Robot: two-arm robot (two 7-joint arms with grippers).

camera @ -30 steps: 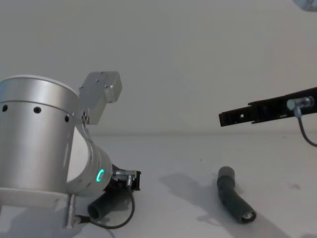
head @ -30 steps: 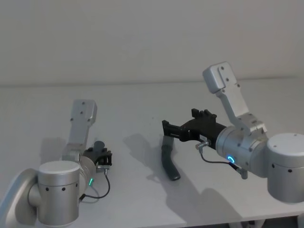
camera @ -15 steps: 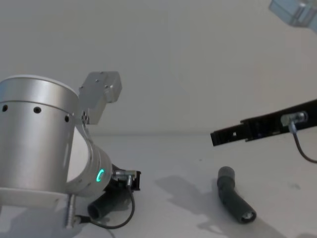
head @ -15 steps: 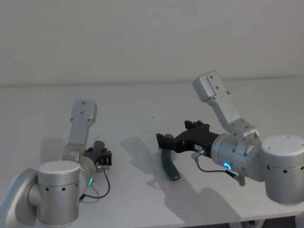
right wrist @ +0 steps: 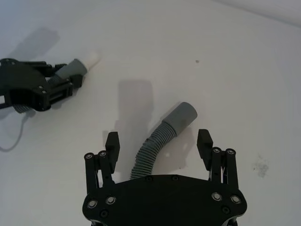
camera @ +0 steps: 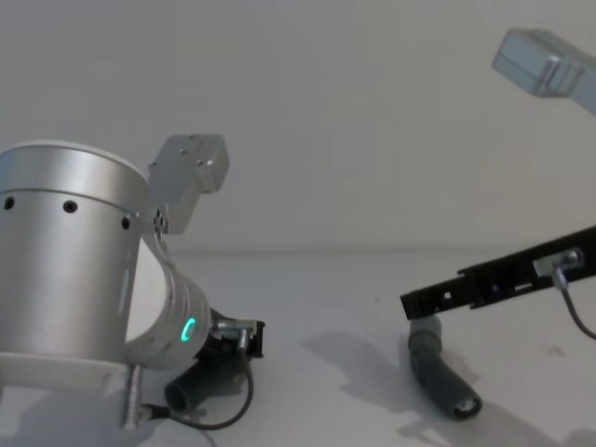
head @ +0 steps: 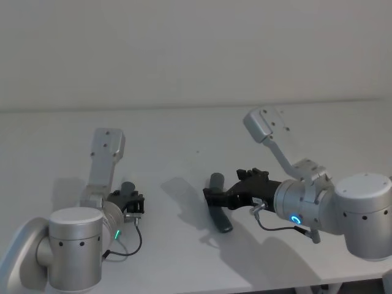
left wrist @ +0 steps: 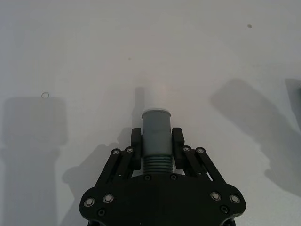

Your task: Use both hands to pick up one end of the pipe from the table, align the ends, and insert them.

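Down on the white table (head: 171,141) at the left, my left gripper (left wrist: 156,141) is shut on one pipe piece (left wrist: 155,126) at its grey cuff. The white tube tip (left wrist: 156,96) sticks out beyond the fingers. That gripper (head: 130,201) also shows in the head view. The second pipe piece (right wrist: 157,141), ribbed with a wide grey socket cuff (right wrist: 182,115), lies on the table. My right gripper (right wrist: 158,141) hangs open just above it, one finger on each side of the ribbed body. In the chest view the right gripper (camera: 410,304) is over that piece (camera: 438,377).
The right arm's silver body with its blue ring (head: 296,219) hangs over the table's near right. The left arm's thick silver housing (camera: 74,261) shows large at the left of the chest view. A pale wall stands behind the table.
My right gripper has come down and slightly left, from above the lying pipe piece to straddling it. The left gripper and its pipe piece have not moved.
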